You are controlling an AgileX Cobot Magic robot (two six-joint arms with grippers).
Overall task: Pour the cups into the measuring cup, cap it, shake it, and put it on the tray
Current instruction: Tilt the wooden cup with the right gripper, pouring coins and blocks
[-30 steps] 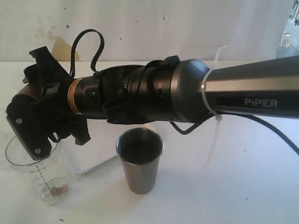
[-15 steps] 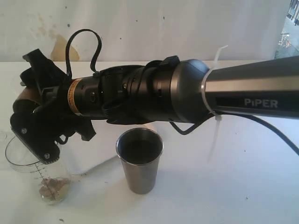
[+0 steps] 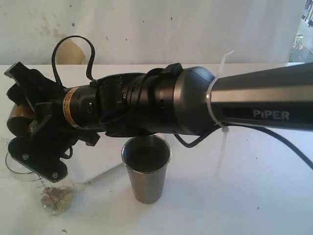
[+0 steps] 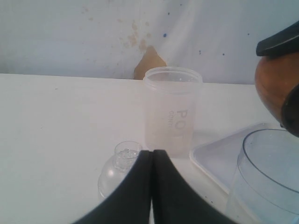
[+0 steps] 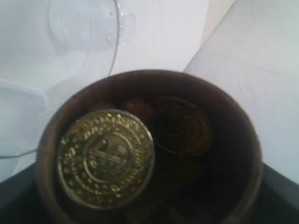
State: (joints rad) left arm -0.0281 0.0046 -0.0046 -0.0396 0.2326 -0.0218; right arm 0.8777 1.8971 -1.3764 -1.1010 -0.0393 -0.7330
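Observation:
My right gripper reaches across to the far left, shut on the brown wooden cup, which it holds tilted above the clear measuring cup. In the right wrist view the wooden cup still holds gold coins. Small brownish pieces lie at the measuring cup's bottom. The steel tumbler stands upright in the middle. The white tray lies behind it, mostly hidden by the arm. My left gripper is shut on nothing, close to the measuring cup.
In the left wrist view a frosted plastic cup stands upright beside the tray's corner. A clear domed lid lies on the table in front of it. The right arm spans the scene above the tumbler.
The right gripper has rolled and shifted left with the wooden cup over the measuring cup. More pieces lie in the measuring cup's bottom than a second ago.

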